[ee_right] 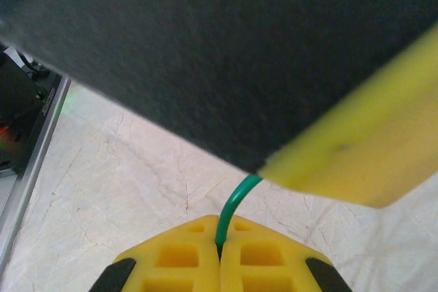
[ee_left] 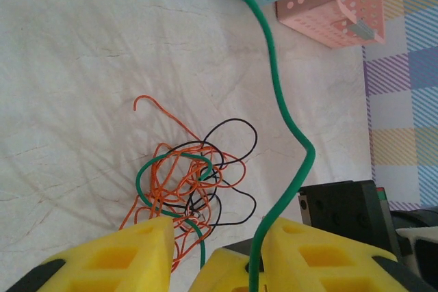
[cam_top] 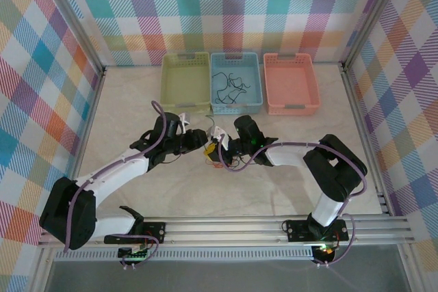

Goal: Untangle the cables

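Mid-table, between the two arms: the cables (ee_left: 185,182), a loose knot of thin orange and black strands with a green wire (ee_left: 277,87) looped through it. Lying flat on the table (ee_left: 68,66), just ahead of the left claw (ee_left: 185,241).

Right claw (ee_right: 219,227): clamped shut on the green wire, pinched right at the fingertips. Judged to be an anchor, holding one stretch fixed for drawing the rest out of the knot against it. Green wire lifted clear of the table and running up past the tangle toward the baskets, probably for that reason.

Left claw: partly open, a narrow gap showing between the yellow fingers (ee_left: 102,258). A thin green strand leading from the knot's loop down into that gap; gripped or merely passing through, cannot tell. Held well above the table and the knot, likely for a second hold nearer the snarl.

Both claws almost touching in the overhead view, so little slack to work with. Best pulled apart slowly, with orange strands wound round the green loop and liable to drag along.

Along the far wall: a blue basket (cam_top: 236,109) with black strands in it, between a pale green basket (cam_top: 185,109) and a pink basket (cam_top: 292,109). Presumably for freed wires; most of the untangling not yet done.
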Tool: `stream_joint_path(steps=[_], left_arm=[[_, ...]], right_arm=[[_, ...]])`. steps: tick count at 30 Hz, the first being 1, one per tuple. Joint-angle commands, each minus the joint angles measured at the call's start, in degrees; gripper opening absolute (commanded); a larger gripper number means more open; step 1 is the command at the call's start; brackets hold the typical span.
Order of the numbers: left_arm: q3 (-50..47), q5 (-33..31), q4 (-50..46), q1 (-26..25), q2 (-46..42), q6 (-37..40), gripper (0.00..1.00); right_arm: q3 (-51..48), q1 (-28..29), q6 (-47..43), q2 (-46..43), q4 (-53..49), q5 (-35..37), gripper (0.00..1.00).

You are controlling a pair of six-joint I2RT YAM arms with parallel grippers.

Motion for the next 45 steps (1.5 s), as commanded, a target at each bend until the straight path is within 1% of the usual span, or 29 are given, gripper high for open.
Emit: stream_joint_path(steps=[1, 3, 4, 6, 7, 11, 13, 18, 23, 29, 35, 39, 41, 43, 45], left_arm=[[0.4, 1.2, 2.3, -0.6, 1.5, -0.2, 0.38], [0.9, 1.6, 2.8, -0.9, 2.6, 0.0, 0.36], [0.9, 1.6, 3.2, -1.1, 3.3, -0.1, 0.29], [0.9, 1.2, 4.1, -1.4, 3.9, -0.6, 0.04], [0.8, 0.7, 4.3, -1.5, 3.7, -0.9, 0.00], [2.5, -2.2, 0.5, -1.3, 0.3, -0.3, 0.00], [4.4, -1.6, -2.0, -1.1, -2.1, 0.0, 0.00], [9.3, 0.1, -8.6, -0.8, -9.6, -0.6, 0.00], [11.1, 2.6, -10.6, 0.0, -16.1, -3.7, 0.00], [11.9, 5.4, -9.5, 0.1, -19.5, -7.6, 0.00], [12.9, 6.2, -9.6, 0.1, -20.7, -9.4, 0.00], [13.7, 3.7, -11.4, 0.1, -21.0, -9.3, 0.00], [13.6, 3.6, -10.3, 0.1, -21.1, -10.5, 0.00], [13.6, 4.3, -9.3, 0.1, -21.0, -11.4, 0.00], [13.9, 3.4, -9.9, 0.1, -21.1, -11.6, 0.00]], right_arm=[[-0.4, -0.2, -0.3, -1.4, 1.3, -2.7, 0.00], [-0.4, -0.2, -0.3, -1.5, 1.1, -2.8, 0.00], [-0.5, -0.2, -0.3, -1.5, 1.2, -2.7, 0.00], [-0.4, -0.2, -0.3, -1.5, 1.2, -2.3, 0.00], [-0.5, -0.2, -0.3, -1.5, 1.1, -2.1, 0.00], [-0.5, -0.2, -0.3, -1.5, 0.8, -1.6, 0.03], [-0.3, -0.2, -0.2, -1.3, 0.8, -1.2, 0.07], [1.2, -0.2, -0.2, -0.2, -1.6, -0.4, 0.10], [1.5, -0.1, 0.1, 0.0, -1.7, -0.8, 0.16], [1.3, -0.1, 0.2, 0.2, -1.2, -1.3, 0.20], [1.8, 0.0, 0.1, 0.4, -2.2, -0.2, 0.20], [1.1, 0.0, 0.1, 0.0, -0.9, 0.3, 0.20], [1.0, 0.0, 0.0, -0.1, -0.8, 1.1, 0.15], [0.5, 0.0, 0.0, -0.4, 0.0, 1.8, 0.09], [-0.1, 0.0, -0.2, -0.6, 0.8, 2.8, 0.03]])
